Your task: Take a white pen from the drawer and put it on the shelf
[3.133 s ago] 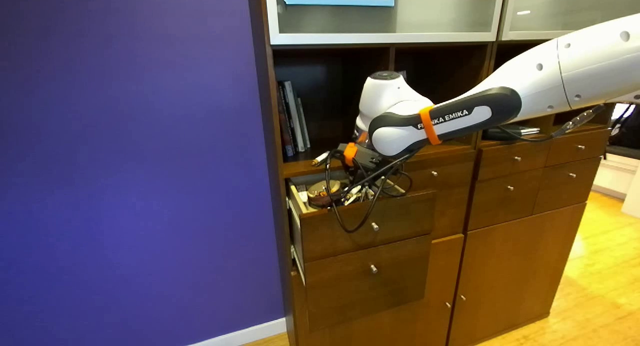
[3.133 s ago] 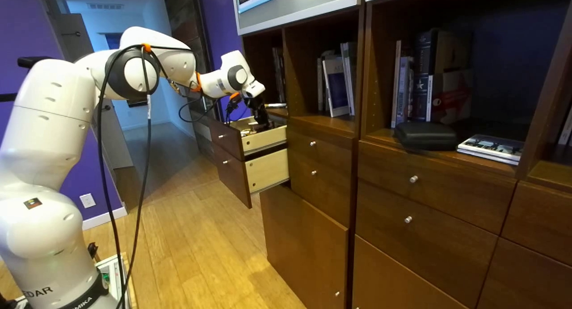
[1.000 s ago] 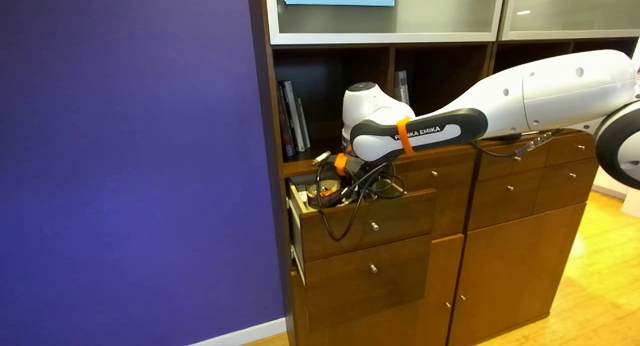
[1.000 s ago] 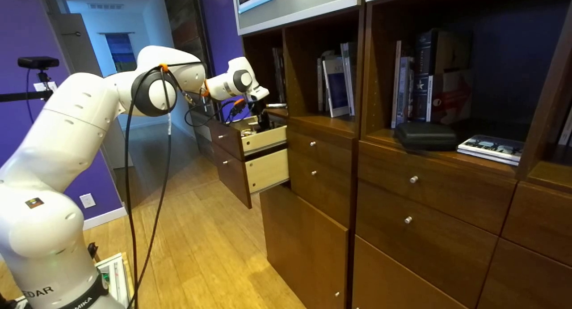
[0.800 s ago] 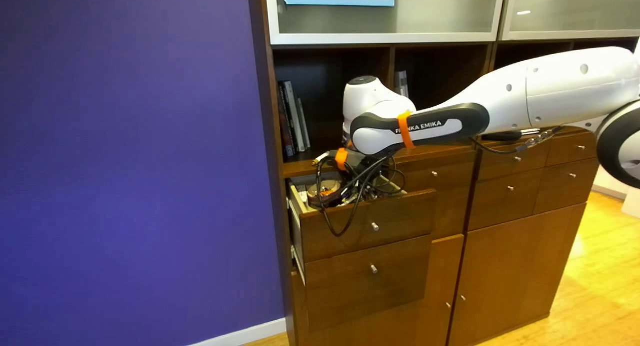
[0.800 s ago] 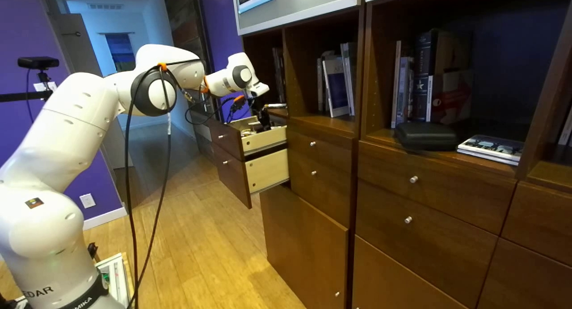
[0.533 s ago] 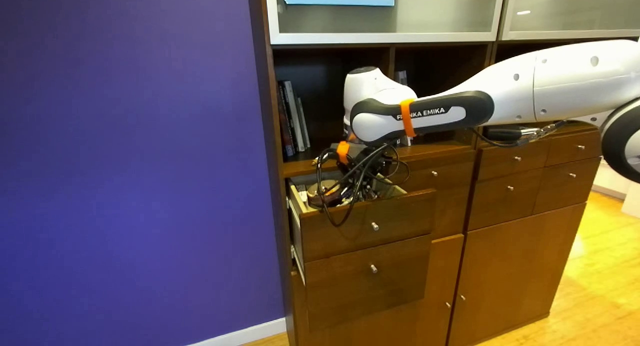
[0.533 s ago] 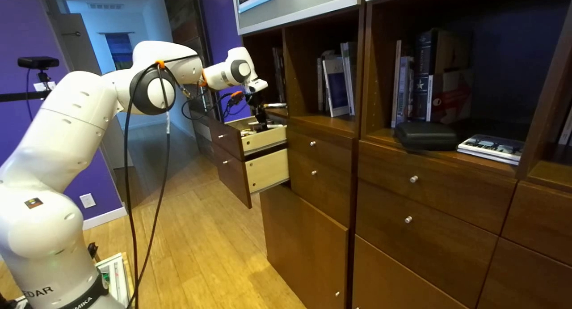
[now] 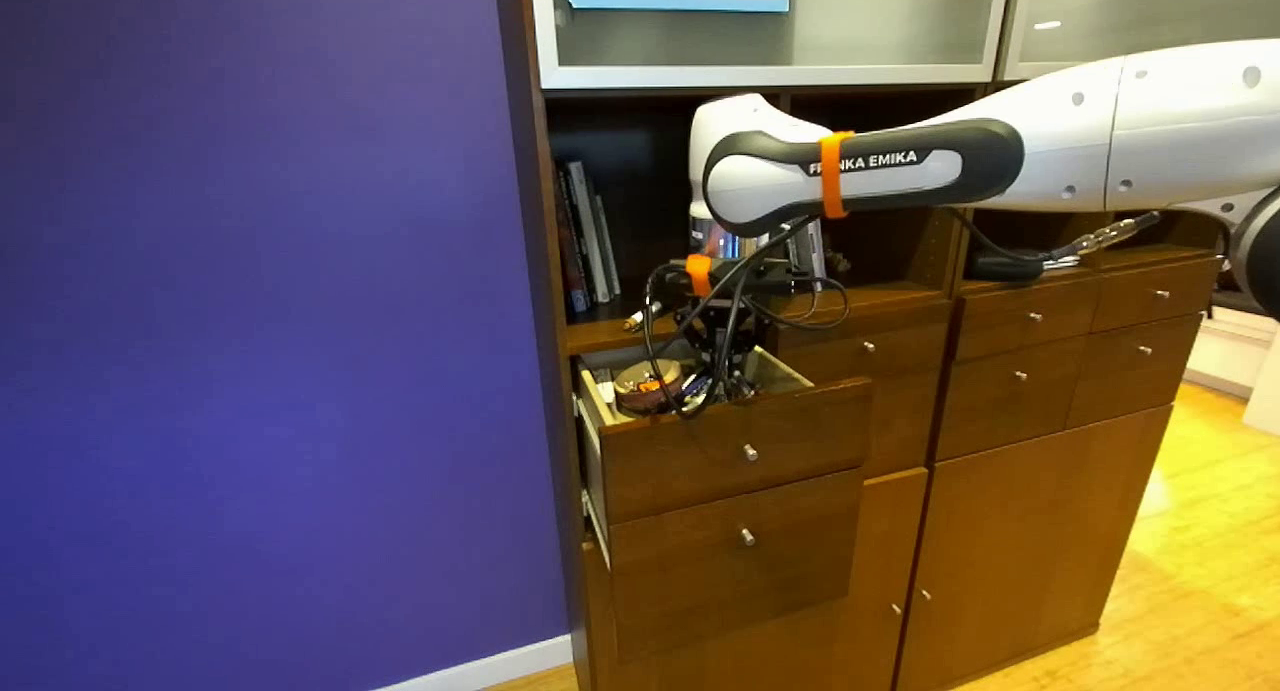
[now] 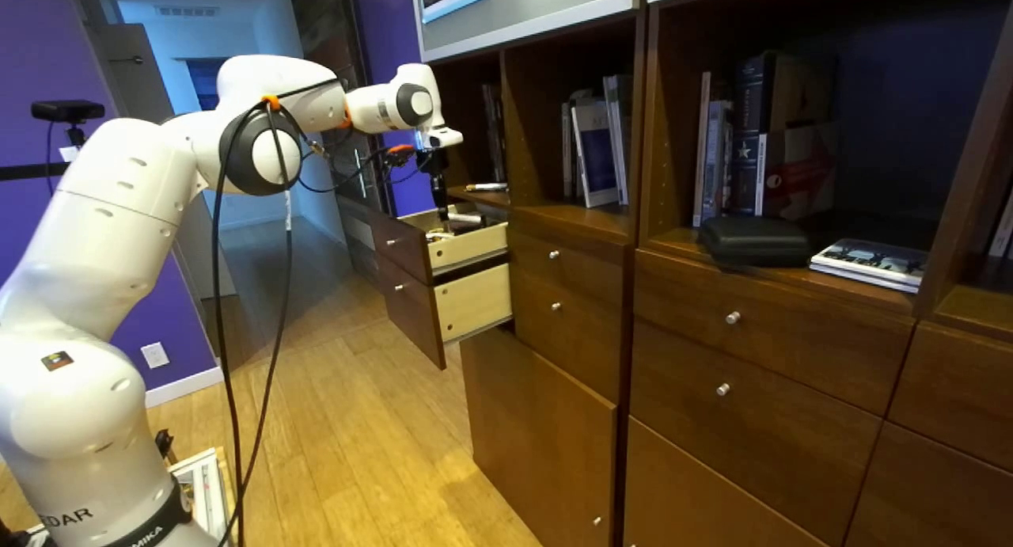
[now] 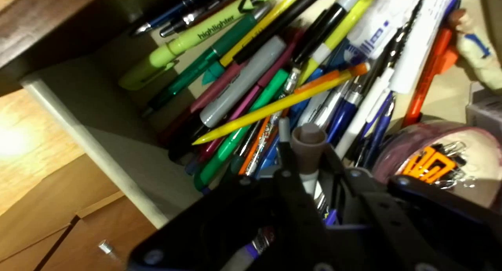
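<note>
The drawer (image 9: 735,461) stands pulled out, its front edge well forward of the shelf (image 9: 655,191) above it, and the lower drawer (image 9: 700,571) juts out too. The claw (image 11: 310,157) points down at the drawer; whether its tips sit above or below the rim I cannot tell. In the wrist view it is nearly closed, with a white pen (image 11: 309,157) that has a mauve-grey end gripped between its two sides. Bare drawer floor leaves room between the heaped pens (image 11: 243,82) and the side wall (image 11: 117,145). On the shelf, books (image 9: 588,236) lean at one end, with room between them and the arm (image 9: 900,161) in an exterior view, and a white-and-gold pen (image 10: 487,188) lies at the front edge in both exterior views. The arm reads "EMIKA" after a word partly covered by an orange strap (image 9: 834,174); its base (image 10: 95,484) shows the letters "EDAR", and a yellow-green highlighter (image 11: 196,39) says "highlighter". The drawer holds pens of many colours with a yellow pencil (image 11: 274,107) across them, and beside these a round bowl (image 11: 390,151) with orange pieces (image 11: 429,165) and metal clips (image 11: 455,148) inside.
</note>
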Robot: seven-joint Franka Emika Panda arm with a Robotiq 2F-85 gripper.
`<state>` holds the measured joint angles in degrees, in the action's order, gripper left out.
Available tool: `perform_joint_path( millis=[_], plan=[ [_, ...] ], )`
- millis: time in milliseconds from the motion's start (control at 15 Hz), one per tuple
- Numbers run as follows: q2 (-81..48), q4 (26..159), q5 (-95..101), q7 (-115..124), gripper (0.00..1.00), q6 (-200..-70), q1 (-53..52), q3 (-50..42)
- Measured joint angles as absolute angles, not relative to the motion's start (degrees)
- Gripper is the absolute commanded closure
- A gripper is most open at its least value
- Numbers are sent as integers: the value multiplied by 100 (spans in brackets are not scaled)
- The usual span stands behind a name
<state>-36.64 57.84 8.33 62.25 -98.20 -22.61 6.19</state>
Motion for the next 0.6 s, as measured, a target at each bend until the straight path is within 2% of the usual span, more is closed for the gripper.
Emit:
perform_joint_path(
  millis=[333, 600],
  plan=[
    [-3301, 5785, 833, 5741, 95, -9355, -2360, 870],
    [-3190, 5782, 987, 5684, 95, -9558, -2495, 899]
  ],
)
